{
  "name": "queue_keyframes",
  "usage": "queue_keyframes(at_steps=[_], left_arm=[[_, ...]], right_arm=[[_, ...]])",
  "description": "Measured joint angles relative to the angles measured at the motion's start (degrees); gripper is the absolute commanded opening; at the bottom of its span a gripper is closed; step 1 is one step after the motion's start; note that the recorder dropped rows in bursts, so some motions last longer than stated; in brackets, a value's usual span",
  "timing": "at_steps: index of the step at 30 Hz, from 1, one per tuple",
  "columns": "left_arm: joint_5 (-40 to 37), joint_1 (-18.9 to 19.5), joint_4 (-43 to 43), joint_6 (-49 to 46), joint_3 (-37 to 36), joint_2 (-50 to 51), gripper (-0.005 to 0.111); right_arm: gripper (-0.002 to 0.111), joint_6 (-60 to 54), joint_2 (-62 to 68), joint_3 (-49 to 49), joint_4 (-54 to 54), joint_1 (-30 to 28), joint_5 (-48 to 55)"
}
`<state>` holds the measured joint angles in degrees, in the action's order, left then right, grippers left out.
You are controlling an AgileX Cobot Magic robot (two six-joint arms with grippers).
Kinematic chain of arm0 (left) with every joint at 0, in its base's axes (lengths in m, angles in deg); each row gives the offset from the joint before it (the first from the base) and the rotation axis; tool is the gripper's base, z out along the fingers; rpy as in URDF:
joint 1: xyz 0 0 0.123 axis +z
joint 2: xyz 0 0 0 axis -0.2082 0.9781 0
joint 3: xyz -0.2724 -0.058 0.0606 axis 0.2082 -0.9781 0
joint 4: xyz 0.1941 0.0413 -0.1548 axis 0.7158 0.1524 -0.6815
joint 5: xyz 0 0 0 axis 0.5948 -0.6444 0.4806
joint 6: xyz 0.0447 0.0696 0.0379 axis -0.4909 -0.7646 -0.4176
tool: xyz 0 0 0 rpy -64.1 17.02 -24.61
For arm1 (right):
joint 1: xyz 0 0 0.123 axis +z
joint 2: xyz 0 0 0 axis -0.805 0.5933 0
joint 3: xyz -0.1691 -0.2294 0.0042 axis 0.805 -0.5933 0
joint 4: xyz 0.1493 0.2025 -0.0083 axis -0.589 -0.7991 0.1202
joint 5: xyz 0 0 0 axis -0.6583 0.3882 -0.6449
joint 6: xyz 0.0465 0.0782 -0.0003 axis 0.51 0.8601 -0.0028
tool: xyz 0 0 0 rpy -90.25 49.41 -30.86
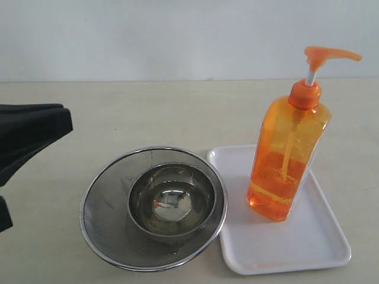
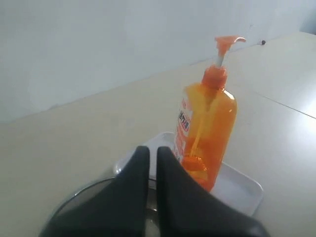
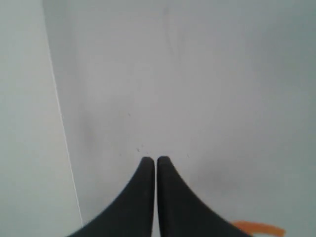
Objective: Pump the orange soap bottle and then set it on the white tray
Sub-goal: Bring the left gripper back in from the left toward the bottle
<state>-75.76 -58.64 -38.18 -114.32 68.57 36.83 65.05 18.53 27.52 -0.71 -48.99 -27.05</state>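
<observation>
Nearest my left wrist camera is the left gripper (image 2: 152,153). Its black fingers are pressed together with nothing between them, and the rim of the mesh strainer (image 1: 103,216) shows just beyond. The right gripper (image 3: 156,160) is likewise closed and empty. An orange sliver at the edge of its view is, I reckon, the pump head. The orange soap bottle (image 1: 288,157) stands upright on the white tray (image 1: 284,254), at 3 o'clock from the strainer in the exterior view.

My worry is the pump stroke. The bottle is tall and nothing holds it, so a push off the stem's line could tip it or skate it across the tray. The spout points to 3 o'clock, seemingly past the tray's rim, so soap may land on the table (image 1: 177,112). Closed fingertips could also slide off the narrow head.

The steel bowl (image 1: 142,207) sits inside the strainer, whose rim meets the tray's 9 o'clock edge. Any left-arm reach to steady the bottle must clear both.
</observation>
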Motion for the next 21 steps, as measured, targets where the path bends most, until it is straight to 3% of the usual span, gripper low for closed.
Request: queue_keyframes(at_steps=[10, 16, 21], left_arm=[[-0.1, 0.0, 8.9, 0.0, 8.1, 18.7, 0.005], [0.4, 0.2, 20.0, 0.1, 15.8, 31.2, 0.005], [0.0, 3.5, 23.9, 1.8, 22.3, 39.2, 0.005]], right_arm=[[0.000, -8.7, 26.9, 0.3, 2.2, 0.0, 4.7], [0.000, -23.3, 39.3, 0.4, -8.8, 0.0, 4.4], [0.000, -29.4, 46.0, 0.8, -14.8, 0.0, 1.6]])
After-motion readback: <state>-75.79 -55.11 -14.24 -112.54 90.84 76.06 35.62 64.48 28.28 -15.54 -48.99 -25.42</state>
